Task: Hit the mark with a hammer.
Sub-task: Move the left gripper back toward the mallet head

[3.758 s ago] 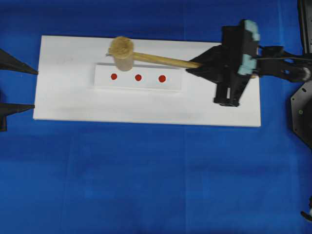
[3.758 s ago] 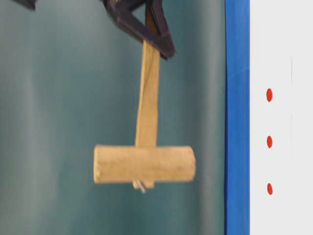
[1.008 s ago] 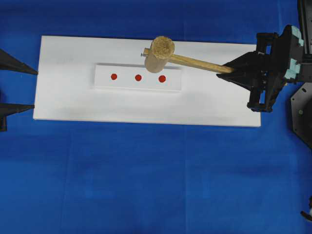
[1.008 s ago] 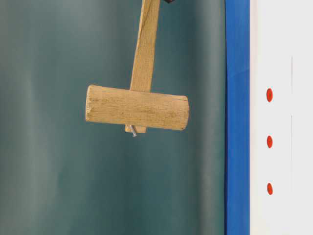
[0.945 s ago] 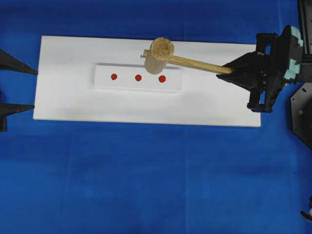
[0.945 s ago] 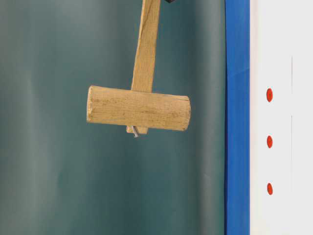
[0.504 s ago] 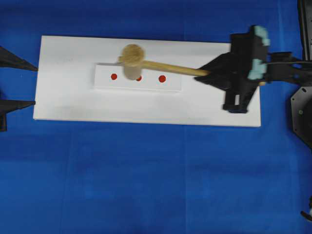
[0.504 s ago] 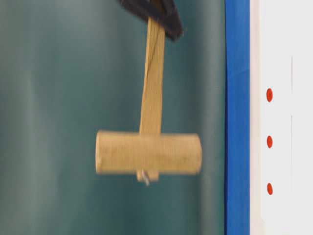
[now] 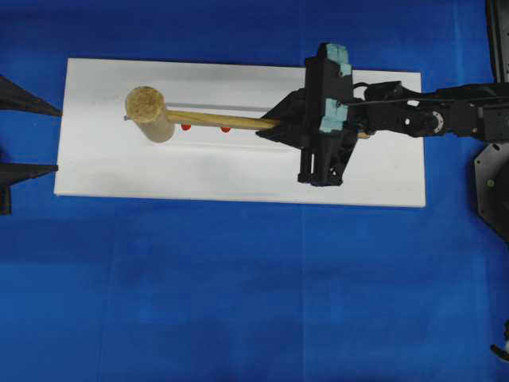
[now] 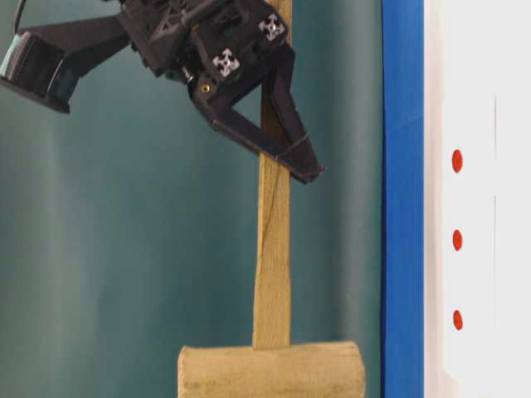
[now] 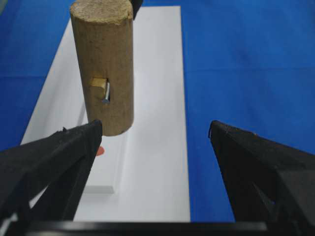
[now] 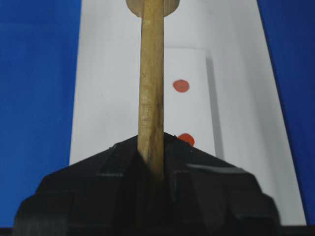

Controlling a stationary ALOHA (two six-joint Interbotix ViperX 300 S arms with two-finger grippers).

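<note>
Blue cloth covering the counter, faintly creased, evenly lit from above. White board lying flat on it, long side across the overhead view. Plain teal backdrop behind in the table-level view, softly shaded, with faint vertical folds.

Right pincer clamped; left pincer apparently spread wide.
</note>
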